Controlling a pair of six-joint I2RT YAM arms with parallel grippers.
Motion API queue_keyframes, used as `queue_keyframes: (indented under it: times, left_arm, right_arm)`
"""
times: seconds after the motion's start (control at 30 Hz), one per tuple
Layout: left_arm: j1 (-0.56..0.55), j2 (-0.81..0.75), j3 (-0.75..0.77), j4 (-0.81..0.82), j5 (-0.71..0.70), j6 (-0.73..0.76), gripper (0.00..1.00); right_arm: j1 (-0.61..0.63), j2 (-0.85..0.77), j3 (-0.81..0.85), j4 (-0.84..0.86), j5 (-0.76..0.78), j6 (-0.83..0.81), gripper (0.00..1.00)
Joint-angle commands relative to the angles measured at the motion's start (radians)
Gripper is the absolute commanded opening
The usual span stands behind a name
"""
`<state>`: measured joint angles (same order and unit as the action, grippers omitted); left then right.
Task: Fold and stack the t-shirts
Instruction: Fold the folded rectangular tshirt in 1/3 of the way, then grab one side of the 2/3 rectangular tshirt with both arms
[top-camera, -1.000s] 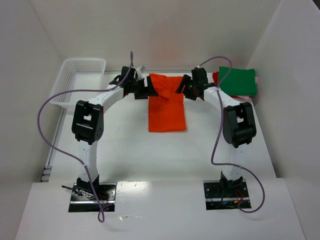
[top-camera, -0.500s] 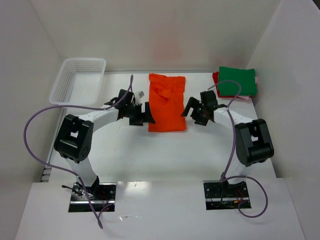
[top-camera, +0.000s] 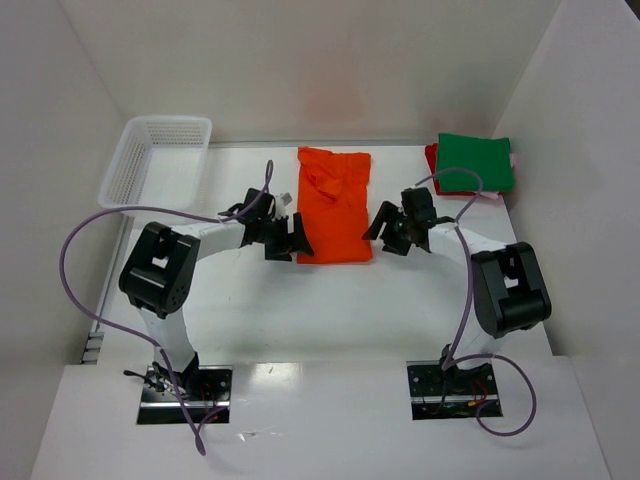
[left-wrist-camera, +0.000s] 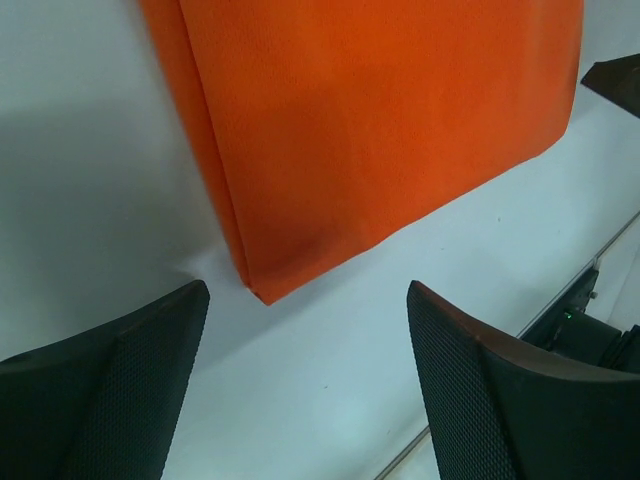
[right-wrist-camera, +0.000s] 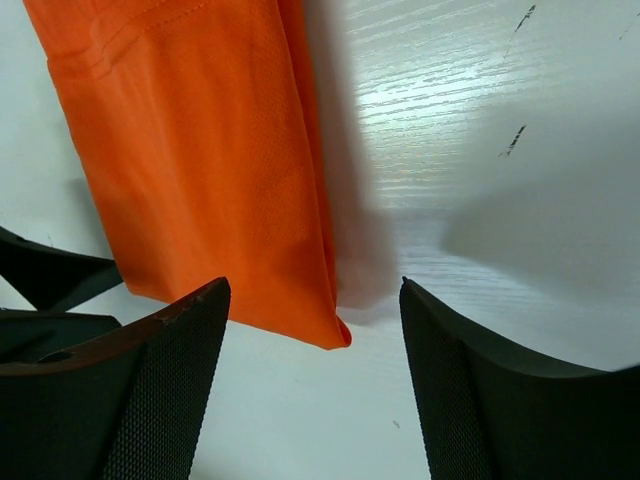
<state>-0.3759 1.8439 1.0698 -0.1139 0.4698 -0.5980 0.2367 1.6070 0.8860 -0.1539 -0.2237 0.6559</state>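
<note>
My left gripper (top-camera: 299, 236) sits low over the table (top-camera: 300, 310) at the near left corner of the orange shirt (top-camera: 334, 205). Its fingers (left-wrist-camera: 110, 400) are spread wide and hold nothing. In the left wrist view that corner lies on the table in the gap between them, touching neither, with the folded side edge running away from it.

My right gripper (top-camera: 376, 230) mirrors this at the near right corner, also spread and holding nothing. The right wrist view shows the corner lying flat between its fingers (right-wrist-camera: 480, 400), casting a shadow on the table beside it.

The orange shirt is folded into a long strip. It lies in the middle of the table with its length running away from my bases, and its far end is rumpled near the back wall.

At the far right corner of the table stands a stack of folded shirts, well apart from both grippers. The green shirt (top-camera: 476, 162) is on top, a red edge (top-camera: 431, 156) shows under its left side, and a pale edge (top-camera: 492, 196) shows at its near side.

A basket (top-camera: 165, 121) rests at the far left corner.
</note>
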Motion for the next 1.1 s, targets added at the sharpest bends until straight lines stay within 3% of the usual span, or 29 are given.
queue_keyframes:
  times: [0.0,0.4,0.53,0.63,0.67,0.7,0.73,0.83,1.07]
  left_arm:
    - [0.0,0.041,0.024,0.026,-0.005,-0.002,0.87]
    - [0.0,0.081,0.056,0.026,-0.005,-0.02,0.79]
    - [0.0,0.081,0.056,0.017,-0.028,-0.029,0.66]
    - [0.0,0.09,0.056,0.017,-0.028,-0.039,0.51]
    - [0.0,0.09,0.056,0.017,-0.028,-0.039,0.45]
    - [0.0,0.09,0.056,0.017,-0.028,-0.048,0.29]
    - [0.0,0.101,0.056,0.017,-0.028,-0.048,0.21]
    - [0.0,0.11,0.056,0.008,-0.028,-0.048,0.0]
    - [0.0,0.029,0.015,-0.021,-0.028,-0.039,0.0]
  right_arm:
    - [0.007,0.024,0.002,0.06,-0.02,-0.002,0.74]
    - [0.016,0.068,-0.035,0.083,-0.071,0.03,0.58]
    - [0.049,0.093,-0.015,0.083,-0.071,0.039,0.49]
    - [0.07,0.117,-0.015,0.083,-0.062,0.048,0.41]
    - [0.07,0.128,-0.006,0.083,-0.062,0.048,0.37]
    - [0.079,0.139,-0.005,0.083,-0.062,0.059,0.33]
    - [0.079,0.139,-0.005,0.083,-0.049,0.059,0.26]
    - [0.079,0.139,-0.005,0.071,-0.026,0.082,0.12]
    - [0.079,0.073,-0.044,0.06,0.012,0.093,0.0]
